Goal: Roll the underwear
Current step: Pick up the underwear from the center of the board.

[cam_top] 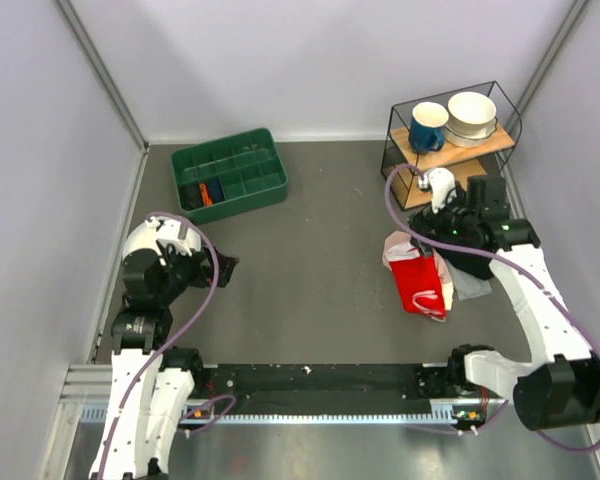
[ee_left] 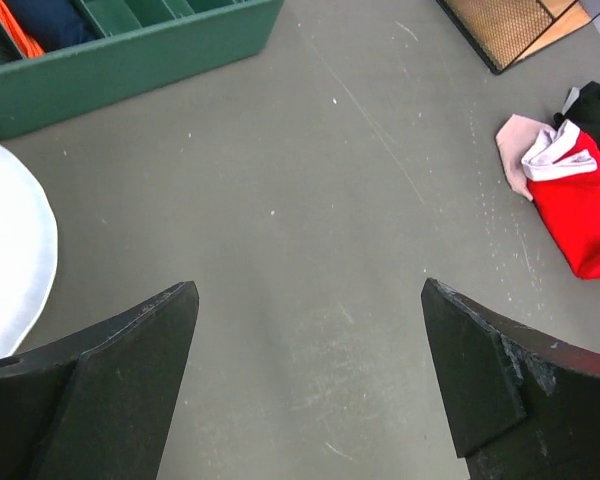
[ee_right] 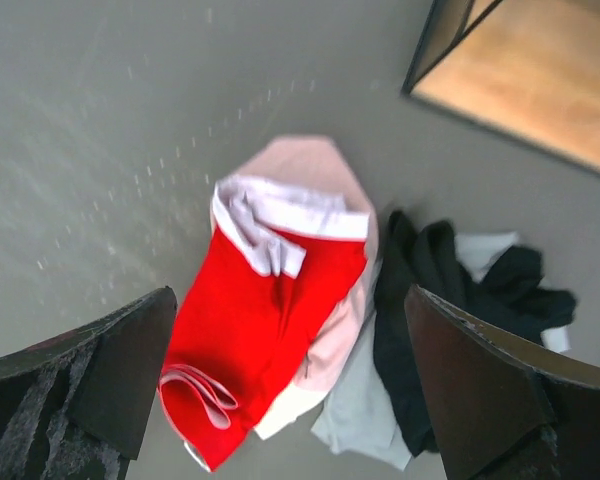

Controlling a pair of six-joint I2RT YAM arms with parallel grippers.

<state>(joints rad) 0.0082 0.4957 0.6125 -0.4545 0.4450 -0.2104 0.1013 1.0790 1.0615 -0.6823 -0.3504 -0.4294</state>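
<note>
Table (cam_top: 320, 250), with the red underwear (cam_top: 420, 283) at 3 o'clock overlapping a pink cloth (ee_right: 310, 160) and beside a black garment (ee_right: 425, 265): the released, empty right gripper (ee_right: 290, 335) above may snag those too; left gripper (ee_left: 310, 295), released, at 9 o'clock.

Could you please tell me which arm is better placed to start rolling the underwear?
The right arm: its open jaws hang above the underwear, whereas the left arm sits far off, by the green tray.
</note>
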